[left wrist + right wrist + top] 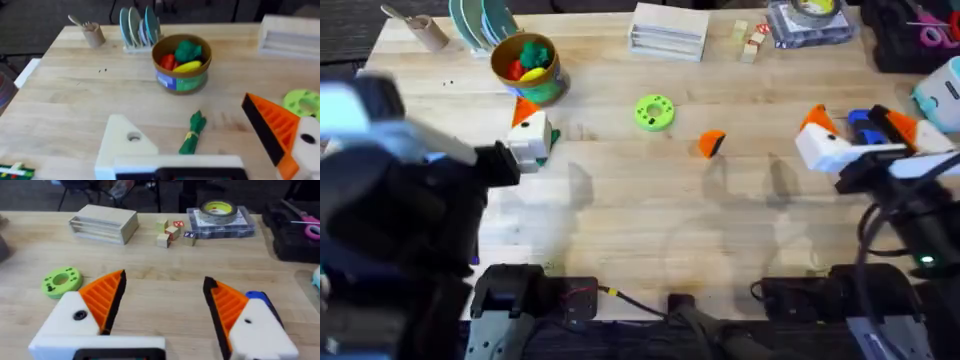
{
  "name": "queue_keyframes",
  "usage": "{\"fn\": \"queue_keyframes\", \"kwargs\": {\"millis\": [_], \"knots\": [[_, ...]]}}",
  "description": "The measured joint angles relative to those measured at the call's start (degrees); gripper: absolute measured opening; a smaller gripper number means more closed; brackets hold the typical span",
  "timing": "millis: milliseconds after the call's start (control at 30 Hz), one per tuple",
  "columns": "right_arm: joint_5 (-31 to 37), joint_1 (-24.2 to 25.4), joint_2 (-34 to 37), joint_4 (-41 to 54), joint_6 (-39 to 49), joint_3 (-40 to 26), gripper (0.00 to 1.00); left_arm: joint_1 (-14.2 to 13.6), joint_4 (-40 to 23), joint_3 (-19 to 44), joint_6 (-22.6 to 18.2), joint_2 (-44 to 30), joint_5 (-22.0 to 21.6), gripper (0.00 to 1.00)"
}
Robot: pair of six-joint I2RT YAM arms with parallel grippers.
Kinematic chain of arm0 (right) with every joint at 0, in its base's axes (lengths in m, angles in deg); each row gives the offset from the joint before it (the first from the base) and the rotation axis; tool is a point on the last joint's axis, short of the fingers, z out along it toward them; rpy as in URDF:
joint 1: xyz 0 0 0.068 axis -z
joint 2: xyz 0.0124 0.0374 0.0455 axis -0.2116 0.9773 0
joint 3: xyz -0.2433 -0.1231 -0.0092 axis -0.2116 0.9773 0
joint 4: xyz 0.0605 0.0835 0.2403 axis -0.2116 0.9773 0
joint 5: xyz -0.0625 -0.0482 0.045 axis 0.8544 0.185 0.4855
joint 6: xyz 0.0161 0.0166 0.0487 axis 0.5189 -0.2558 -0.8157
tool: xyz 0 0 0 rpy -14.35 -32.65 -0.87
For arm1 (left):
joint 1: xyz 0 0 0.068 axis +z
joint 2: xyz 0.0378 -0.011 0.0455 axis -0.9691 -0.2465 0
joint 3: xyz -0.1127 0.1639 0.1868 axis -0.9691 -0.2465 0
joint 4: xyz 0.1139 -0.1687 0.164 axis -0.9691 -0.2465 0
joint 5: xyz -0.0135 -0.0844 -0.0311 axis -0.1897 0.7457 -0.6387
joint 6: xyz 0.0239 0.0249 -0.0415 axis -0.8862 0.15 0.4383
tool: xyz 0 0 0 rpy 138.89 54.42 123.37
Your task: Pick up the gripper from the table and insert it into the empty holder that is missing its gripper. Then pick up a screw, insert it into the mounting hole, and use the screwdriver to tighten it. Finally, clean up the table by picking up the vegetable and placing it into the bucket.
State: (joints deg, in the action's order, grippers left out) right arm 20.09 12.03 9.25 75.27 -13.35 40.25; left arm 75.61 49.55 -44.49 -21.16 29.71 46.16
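Gripper (711, 144) lies flat, probably dark face toward right arm.

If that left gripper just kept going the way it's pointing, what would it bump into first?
Probably the green vegetable, lying on the table just ahead of the left gripper. Behind it stands the bucket. Depth is hard to judge.

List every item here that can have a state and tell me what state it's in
left gripper: open, one white holder bare, no orange pad.
right gripper: open, both orange pads fitted.
loose orange gripper pad: lying free on the table.
green vegetable: lying on the table, outside the bucket.
bucket: upright, holding toy food.
blue screwdriver: lying by the right gripper.
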Motion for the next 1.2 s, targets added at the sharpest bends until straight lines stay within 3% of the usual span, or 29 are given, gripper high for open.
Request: {"fn": "queue_keyframes", "kwargs": {"millis": [300, 733, 800, 1033, 1200], "knots": [[-6.9, 0.0, 12.7, 4.3, 0.0, -12.0, 0.991, 0.0, -2.7, 7.2, -5.3, -21.4, 0.1, 0.993], [-12.6, 0.0, 15.1, 5.7, -4.8, -13.4, 0.991, 0.0, -2.5, 7.2, -6.0, -39.0, 0.3, 0.992], [-13.5, 0.0, 18.5, 9.2, -5.2, -16.4, 0.991, 0.0, -2.5, 7.2, -6.1, -45.7, 0.3, 0.993], [-13.9, 0.0, 27.0, 16.0, -4.8, -26.0, 0.991, 0.0, -1.6, 7.2, -6.1, -53.7, 0.5, 0.992], [-13.9, 0.0, 31.1, 16.5, -4.8, -27.9, 0.991, 0.0, -1.2, 7.2, -6.1, -55.5, 2.2, 0.973]]}}
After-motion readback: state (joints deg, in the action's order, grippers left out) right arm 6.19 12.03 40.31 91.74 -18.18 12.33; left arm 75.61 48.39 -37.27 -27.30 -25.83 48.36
